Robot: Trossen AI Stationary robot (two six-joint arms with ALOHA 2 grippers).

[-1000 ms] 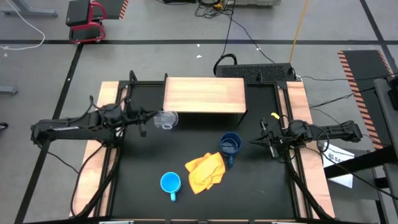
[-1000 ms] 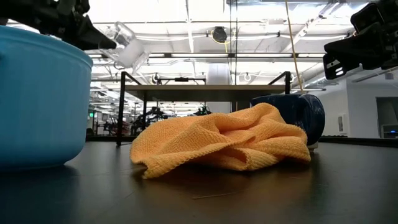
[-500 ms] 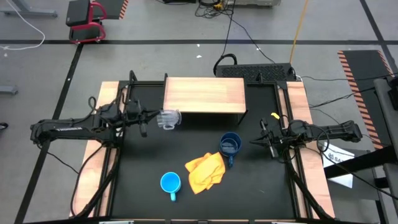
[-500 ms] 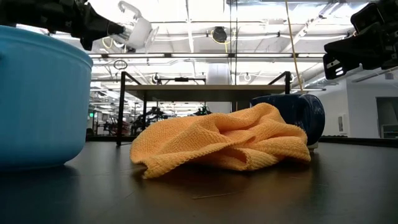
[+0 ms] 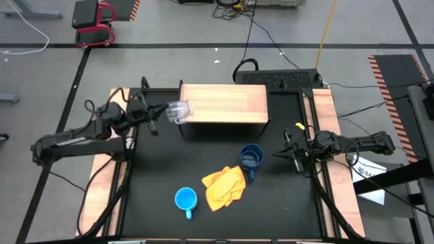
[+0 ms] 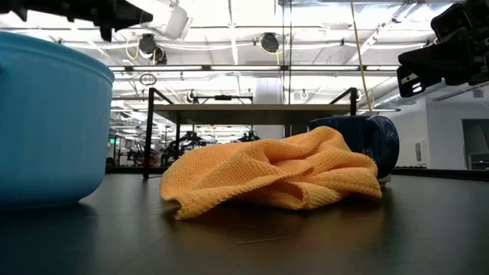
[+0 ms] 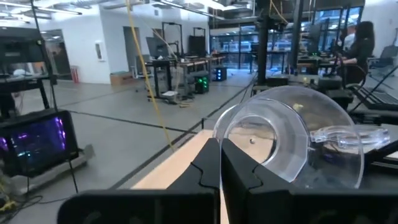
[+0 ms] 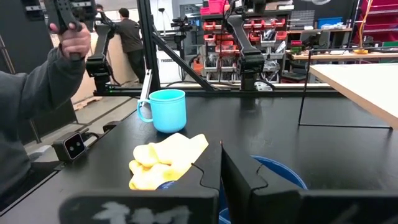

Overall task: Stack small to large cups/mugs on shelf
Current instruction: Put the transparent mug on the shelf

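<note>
Holding glass cup (image 5: pixel 178 111) over shelf (image 5: pixel 224 103) edge, left end effector (image 5: pixel 160 115).

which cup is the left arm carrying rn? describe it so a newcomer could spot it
Start at the light wooden shelf at the back of the table and go to its left end. Held there in the air by the left claw is a small clear glass cup, tipped on its side. It is see-through, whereas both mugs down on the table are blue.
</note>
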